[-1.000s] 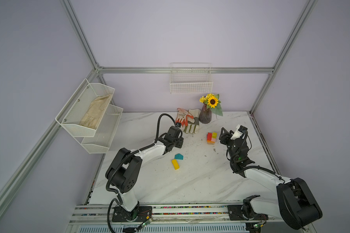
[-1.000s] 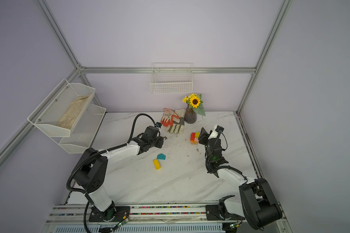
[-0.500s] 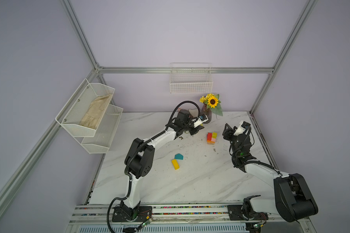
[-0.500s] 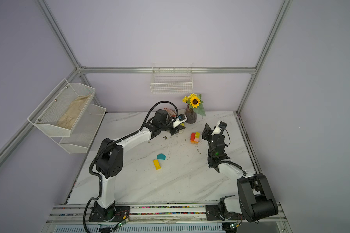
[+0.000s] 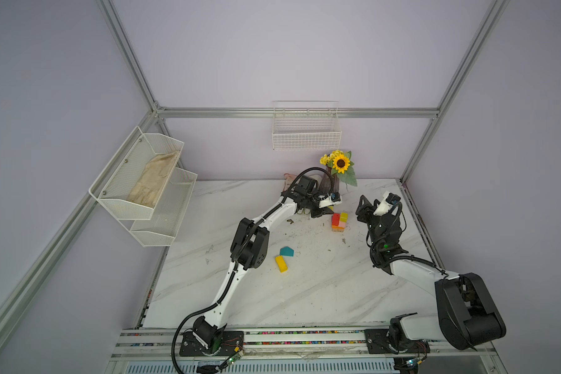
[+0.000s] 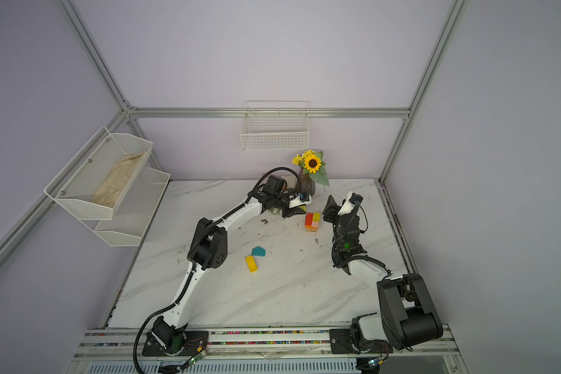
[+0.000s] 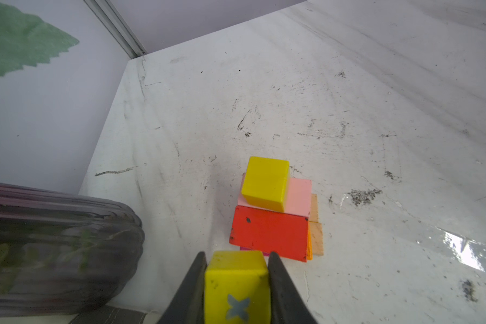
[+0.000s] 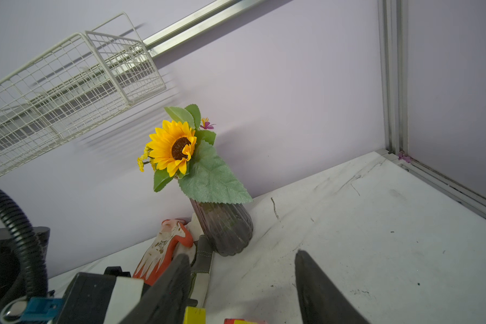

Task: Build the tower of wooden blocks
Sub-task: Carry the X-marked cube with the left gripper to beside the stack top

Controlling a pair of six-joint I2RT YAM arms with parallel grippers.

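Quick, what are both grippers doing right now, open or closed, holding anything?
Left gripper: closed on a yellow block.
Right gripper: open, empty.

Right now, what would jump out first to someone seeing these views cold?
The left gripper clamps a yellow block beside the half-built stack of orange, red, pink and yellow pieces. The sunflower vase stands behind it, and the right gripper hangs open and empty on the stack's other side. A teal pentagon and a yellow bar lie loose nearer the front of the table.
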